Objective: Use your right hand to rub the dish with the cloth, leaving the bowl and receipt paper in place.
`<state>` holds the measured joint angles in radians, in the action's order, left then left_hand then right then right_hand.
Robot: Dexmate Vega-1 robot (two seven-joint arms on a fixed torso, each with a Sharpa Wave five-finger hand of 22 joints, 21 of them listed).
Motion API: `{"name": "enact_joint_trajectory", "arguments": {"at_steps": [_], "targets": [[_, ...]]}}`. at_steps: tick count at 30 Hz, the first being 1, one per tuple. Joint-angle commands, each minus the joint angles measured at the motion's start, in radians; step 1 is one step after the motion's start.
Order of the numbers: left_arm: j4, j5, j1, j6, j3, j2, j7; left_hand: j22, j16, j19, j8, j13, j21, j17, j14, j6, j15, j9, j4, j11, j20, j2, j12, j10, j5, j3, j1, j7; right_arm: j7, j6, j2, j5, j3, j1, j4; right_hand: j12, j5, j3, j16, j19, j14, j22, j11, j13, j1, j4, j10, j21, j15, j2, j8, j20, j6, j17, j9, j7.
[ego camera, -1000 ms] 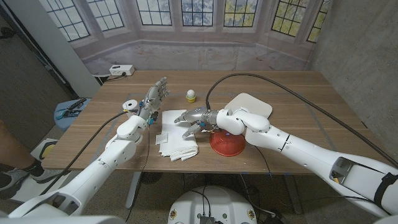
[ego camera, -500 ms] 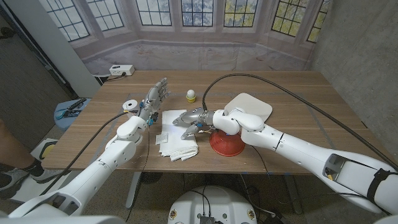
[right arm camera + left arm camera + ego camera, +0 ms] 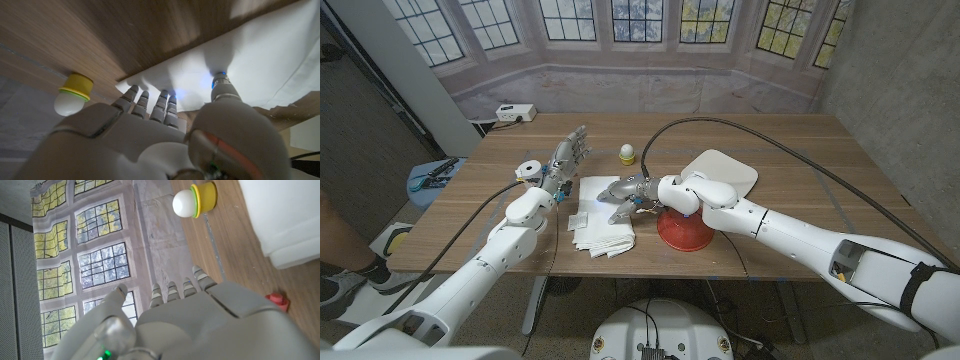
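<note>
I see a yellow cup with a white ball (image 3: 627,153) on it, upper middle of the table (image 3: 800,150). Behind the table a printed bay-window backdrop (image 3: 620,25) spans the top of the frame. A white box with cable (image 3: 515,113) sits on the table, upper left. At far left, a blue object (image 3: 428,177), possibly a bin.

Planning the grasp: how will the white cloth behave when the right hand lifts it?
The cloth looks thin and creased, so it would probably droop and unfold. Lying flat on the table, it likely needs pinching by the right hand, and may slide if pushed.
</note>
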<state>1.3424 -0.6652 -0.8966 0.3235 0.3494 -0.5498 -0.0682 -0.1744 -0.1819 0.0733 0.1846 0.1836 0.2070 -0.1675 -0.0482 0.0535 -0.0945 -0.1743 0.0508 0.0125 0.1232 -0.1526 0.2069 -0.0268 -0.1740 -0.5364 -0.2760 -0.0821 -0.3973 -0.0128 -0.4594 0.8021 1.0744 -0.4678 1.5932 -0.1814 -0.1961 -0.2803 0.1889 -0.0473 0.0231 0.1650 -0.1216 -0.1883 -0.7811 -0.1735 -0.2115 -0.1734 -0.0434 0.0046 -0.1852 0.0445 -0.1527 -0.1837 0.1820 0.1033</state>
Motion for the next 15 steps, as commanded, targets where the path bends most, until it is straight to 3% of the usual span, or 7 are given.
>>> {"name": "enact_joint_trajectory", "arguments": {"at_steps": [1, 5, 15], "targets": [[-0.001, -0.002, -0.001, 0.0, -0.001, -0.001, 0.001, -0.005, 0.003, 0.007, 0.0, 0.002, -0.002, -0.004, 0.007, 0.004, 0.0, -0.004, -0.006, 0.0, -0.001, 0.006, 0.0, 0.003, -0.002, -0.007, -0.003, 0.001, 0.024, 0.008, 0.003, 0.005, 0.022, 0.008, -0.022, -0.014, -0.008, -0.01, 0.005, 0.003, -0.001, 0.004, -0.008, -0.004, -0.023, 0.0, -0.024, -0.007, 0.0, -0.007, -0.012, 0.016, -0.023, -0.005, 0.003, 0.003], [0.002, -0.002, -0.002, -0.002, -0.001, -0.001, 0.002, -0.005, 0.002, 0.007, 0.0, 0.002, -0.002, -0.004, 0.008, 0.005, 0.0, -0.004, -0.007, 0.0, -0.001, 0.006, 0.0, 0.004, -0.002, -0.008, -0.003, 0.001, 0.036, 0.008, -0.001, 0.008, 0.023, 0.004, -0.017, -0.025, -0.009, -0.012, 0.009, 0.005, 0.007, 0.004, 0.0, -0.006, -0.031, 0.001, -0.051, -0.009, 0.006, -0.012, -0.021, 0.017, -0.048, -0.005, 0.003, 0.008], [-0.006, -0.004, 0.0, 0.002, 0.003, 0.008, 0.001, -0.005, 0.003, 0.008, -0.001, 0.003, -0.002, -0.004, 0.008, 0.005, 0.001, -0.004, -0.01, -0.001, -0.001, 0.006, 0.0, 0.005, -0.002, -0.01, -0.003, 0.002, 0.079, -0.011, -0.008, 0.017, 0.023, -0.003, -0.023, -0.041, -0.015, -0.017, 0.02, 0.004, 0.035, 0.004, -0.009, -0.012, -0.05, 0.002, -0.105, -0.013, 0.021, -0.028, -0.037, 0.017, -0.102, -0.007, 0.004, 0.013]]}}
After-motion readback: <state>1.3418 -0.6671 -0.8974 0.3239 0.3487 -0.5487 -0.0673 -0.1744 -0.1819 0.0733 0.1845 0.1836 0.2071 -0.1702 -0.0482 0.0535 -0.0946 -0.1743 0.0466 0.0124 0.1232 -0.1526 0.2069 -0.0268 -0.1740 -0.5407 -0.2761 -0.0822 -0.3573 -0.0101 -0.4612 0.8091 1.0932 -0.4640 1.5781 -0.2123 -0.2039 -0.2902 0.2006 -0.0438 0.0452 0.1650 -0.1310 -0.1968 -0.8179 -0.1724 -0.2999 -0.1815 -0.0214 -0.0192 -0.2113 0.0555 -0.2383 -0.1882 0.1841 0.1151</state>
